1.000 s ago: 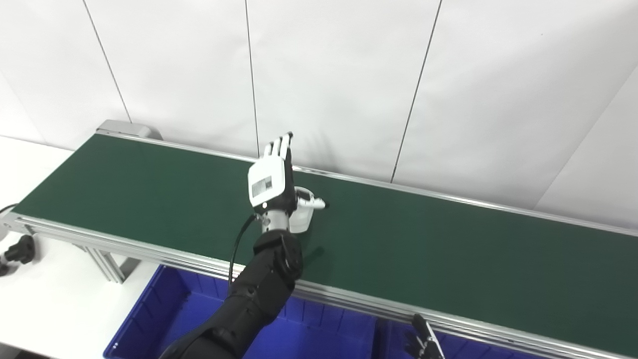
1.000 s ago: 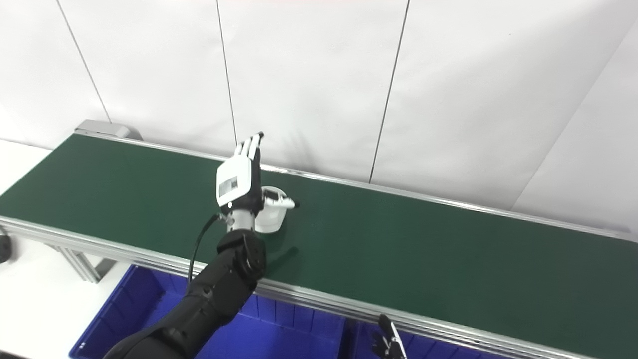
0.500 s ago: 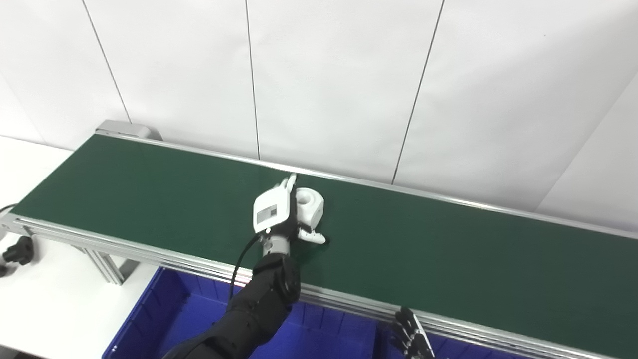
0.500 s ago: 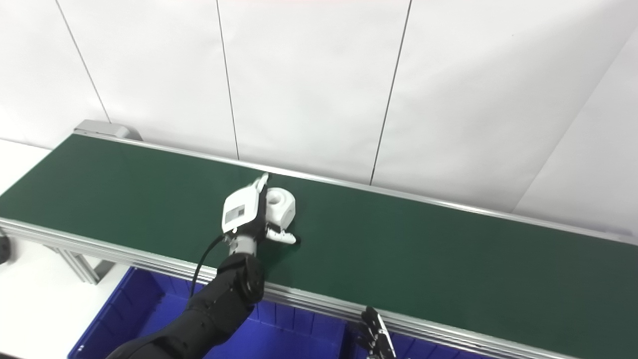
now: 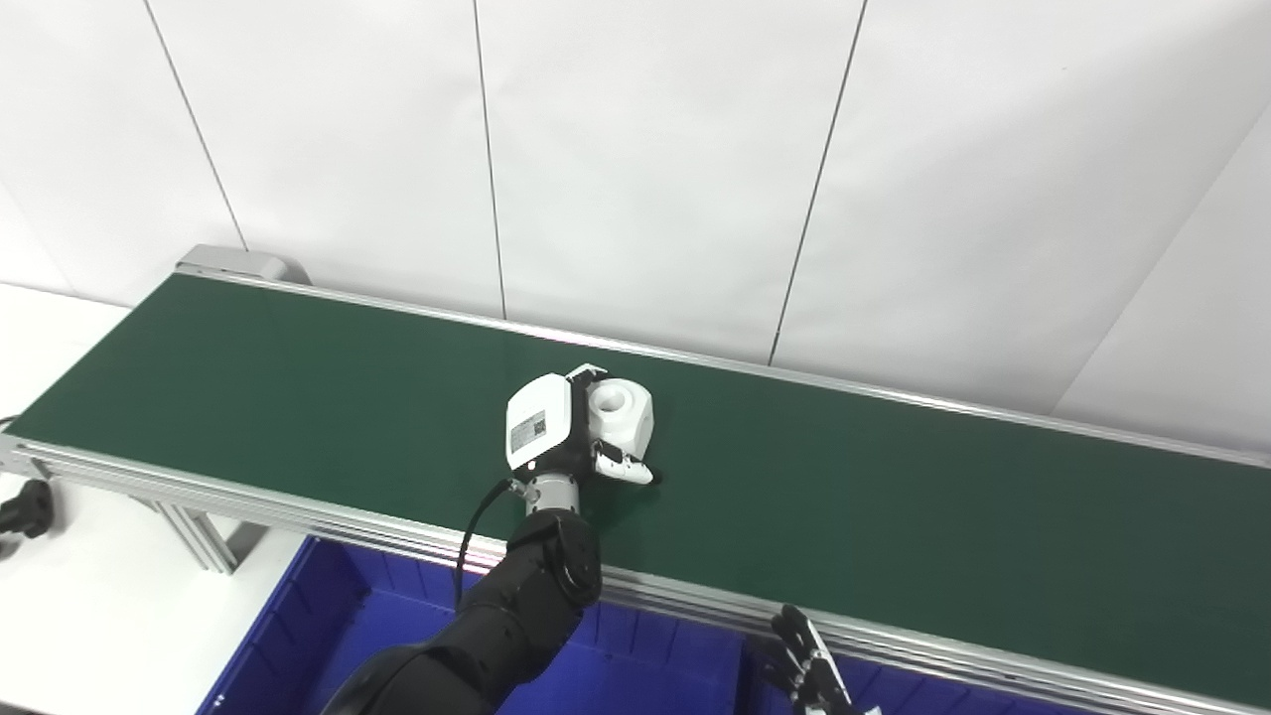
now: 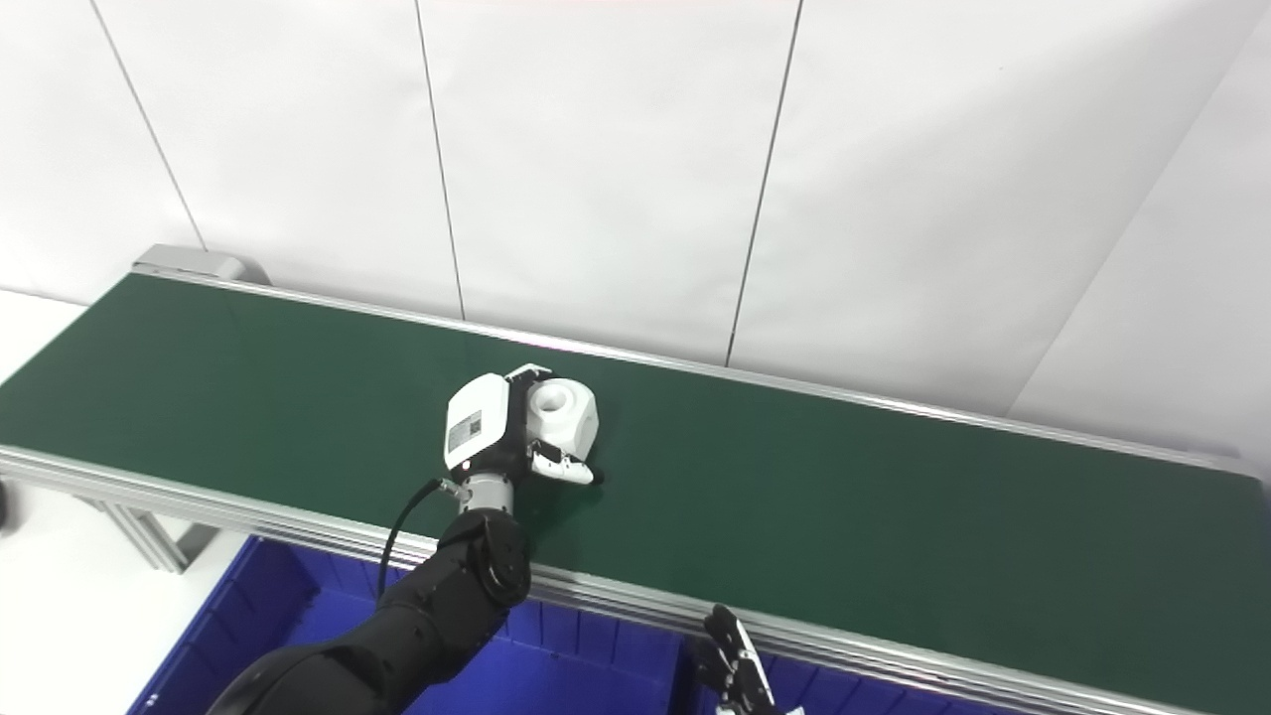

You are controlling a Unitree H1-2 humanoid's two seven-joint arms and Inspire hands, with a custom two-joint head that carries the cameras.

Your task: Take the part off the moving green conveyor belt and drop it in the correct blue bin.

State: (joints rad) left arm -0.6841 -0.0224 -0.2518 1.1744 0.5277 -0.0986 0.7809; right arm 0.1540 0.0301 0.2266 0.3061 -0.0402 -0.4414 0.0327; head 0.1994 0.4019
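Left eye view: your left hand [image 5: 544, 433] curls around the white blocky plastic part [image 5: 623, 412] mid-way along the green conveyor belt [image 5: 298, 387]; firm the grip before lifting.

Right eye view: right hand [image 6: 733, 667], below the belt's near rail over the blue plastic bin [image 6: 238, 636]; grip state unreadable.

One green conveyor belt [image 5: 298, 377] runs left to right across the scene. One white part [image 5: 621, 412] is on it, near the middle. Two blue bins lie near the viewer below the belt's near rail: the left bin [image 5: 328, 636] and the right bin [image 5: 923, 690], the second only partly in view. Two hands show: the left hand [image 5: 556, 437] at the part, and the right hand [image 5: 809, 670] at the bottom edge.
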